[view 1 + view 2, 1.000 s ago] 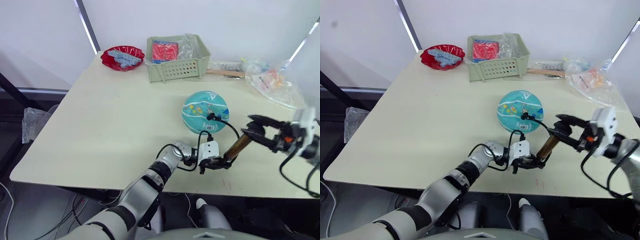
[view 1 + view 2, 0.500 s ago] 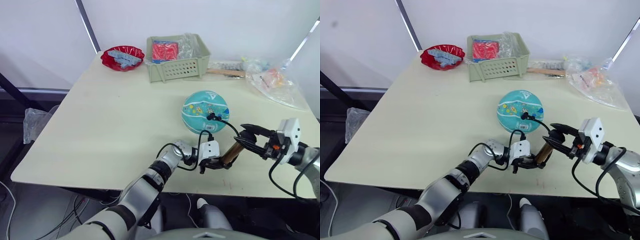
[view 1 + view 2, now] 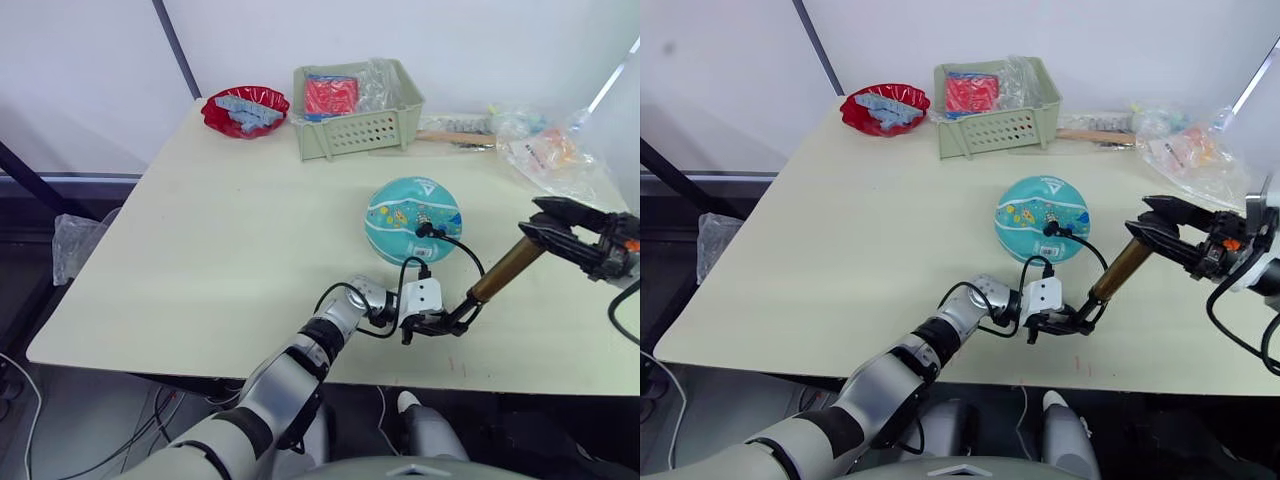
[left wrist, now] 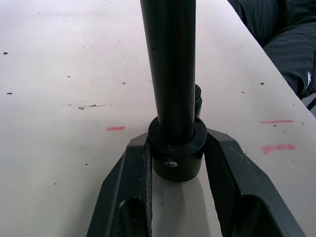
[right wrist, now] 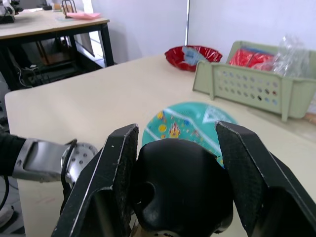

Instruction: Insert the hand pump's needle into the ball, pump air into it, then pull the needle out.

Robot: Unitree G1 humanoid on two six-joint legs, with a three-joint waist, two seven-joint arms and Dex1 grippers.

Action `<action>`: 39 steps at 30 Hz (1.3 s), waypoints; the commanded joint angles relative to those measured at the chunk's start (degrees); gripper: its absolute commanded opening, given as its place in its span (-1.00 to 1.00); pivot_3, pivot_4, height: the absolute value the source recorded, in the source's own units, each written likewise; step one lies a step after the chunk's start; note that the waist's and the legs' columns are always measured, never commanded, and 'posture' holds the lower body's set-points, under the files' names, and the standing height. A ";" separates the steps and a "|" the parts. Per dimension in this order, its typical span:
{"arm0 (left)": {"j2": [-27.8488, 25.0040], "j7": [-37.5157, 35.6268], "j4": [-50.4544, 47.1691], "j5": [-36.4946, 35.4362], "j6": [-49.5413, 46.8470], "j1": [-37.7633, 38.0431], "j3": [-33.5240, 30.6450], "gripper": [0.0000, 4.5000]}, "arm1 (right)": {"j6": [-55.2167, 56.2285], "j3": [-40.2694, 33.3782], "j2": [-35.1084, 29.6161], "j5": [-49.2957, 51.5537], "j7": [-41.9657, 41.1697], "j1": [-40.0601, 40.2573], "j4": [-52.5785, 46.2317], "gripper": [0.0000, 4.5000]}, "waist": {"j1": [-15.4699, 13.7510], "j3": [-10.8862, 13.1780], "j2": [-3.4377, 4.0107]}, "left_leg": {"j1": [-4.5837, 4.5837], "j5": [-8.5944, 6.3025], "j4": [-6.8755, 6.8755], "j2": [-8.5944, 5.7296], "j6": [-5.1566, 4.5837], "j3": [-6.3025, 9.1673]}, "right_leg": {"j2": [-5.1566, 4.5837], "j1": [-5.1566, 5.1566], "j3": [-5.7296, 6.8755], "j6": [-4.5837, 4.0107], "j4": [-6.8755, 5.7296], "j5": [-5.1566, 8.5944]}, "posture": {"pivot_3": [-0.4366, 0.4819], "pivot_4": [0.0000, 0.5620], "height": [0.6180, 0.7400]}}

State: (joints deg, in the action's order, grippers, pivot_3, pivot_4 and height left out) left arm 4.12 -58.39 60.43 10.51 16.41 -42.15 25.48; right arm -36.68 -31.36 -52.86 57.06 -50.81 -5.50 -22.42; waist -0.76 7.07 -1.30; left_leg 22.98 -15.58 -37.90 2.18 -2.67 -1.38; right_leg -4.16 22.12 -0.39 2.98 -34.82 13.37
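On the beige table, near the ball holding the needle, the left gripper clamps the pump base steady, while the right gripper clamps its handle to stroke.

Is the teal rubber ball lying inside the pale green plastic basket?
No, the teal rubber ball rests on the bare cream table, apart from the pale green plastic basket at the table's far edge.
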 commanded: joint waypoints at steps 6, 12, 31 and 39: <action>-3.86 1.78 7.64 5.91 -3.94 2.84 3.43 -0.54 | -3.40 -8.60 -4.97 7.32 1.37 -6.27 -0.35 -0.11 | -0.05 0.11 -0.03 | 0.06 0.00 -0.02 -0.01 -0.01 -0.01 | 0.04 0.03 0.01 0.01 0.01 0.00 | -0.05 -0.47 0.96; -3.83 1.94 7.64 5.82 -3.97 2.66 3.36 -0.54 | -2.37 -3.77 -1.58 2.20 -0.79 0.35 -3.23 -0.11 | -0.09 0.05 -0.15 | 0.08 0.01 -0.07 -0.02 -0.01 0.01 | 0.11 0.01 0.08 0.02 0.00 0.00 | -0.05 -0.47 0.96; -3.77 2.60 7.84 5.60 -3.92 2.33 3.27 -0.54 | 18.06 22.04 10.77 -24.21 -6.30 13.40 6.04 -0.11 | 0.14 -1.02 -1.34 | -0.26 -0.02 -0.05 0.10 0.03 0.27 | 0.06 -0.25 0.18 -0.01 0.00 0.02 | -0.05 -0.47 0.96; -3.99 2.60 7.91 5.45 -3.91 2.24 3.10 -0.54 | 22.66 26.48 14.37 -30.48 -4.43 13.33 10.54 -0.11 | 0.17 -1.20 -1.39 | -0.34 -0.14 0.15 0.10 0.24 0.26 | 0.01 -0.24 0.16 -0.08 0.06 0.06 | -0.05 -0.47 0.96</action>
State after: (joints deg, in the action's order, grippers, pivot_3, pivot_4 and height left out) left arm 3.76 -56.81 62.51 10.99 16.55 -41.97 26.12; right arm -11.22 -10.12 -39.05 30.17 -54.65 4.64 -16.81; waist -0.58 5.87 -2.68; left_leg 22.64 -15.72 -37.74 2.29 -2.43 -1.12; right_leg -4.15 21.88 -0.23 2.90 -34.76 13.43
